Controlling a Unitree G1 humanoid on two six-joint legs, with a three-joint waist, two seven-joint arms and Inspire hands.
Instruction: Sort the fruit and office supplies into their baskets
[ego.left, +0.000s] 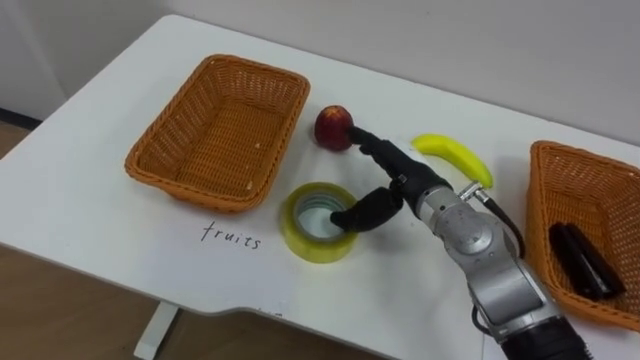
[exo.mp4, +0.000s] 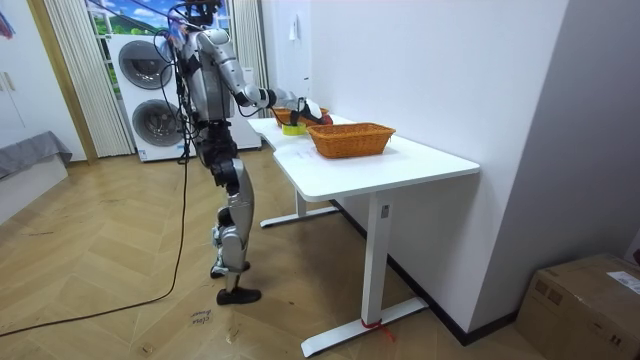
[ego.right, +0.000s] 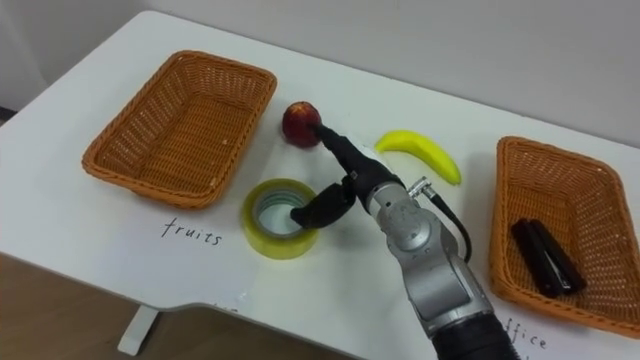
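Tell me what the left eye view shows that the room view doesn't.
Left eye view: the right hand, thumb down in the tape roll, straight fingers reaching the apple; a banana; a black object in the right basket. Room view: the robot standing at the long side of the white table, washing machines behind it, a cardboard box. Both: that table, the empty basket and the right basket.

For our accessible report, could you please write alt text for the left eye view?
A robot hand reaches across a white table, thumb inside a tape, fingers stretched to an apple. A basket marked fruits sits left; a banana and a second basket holding a black item, right.
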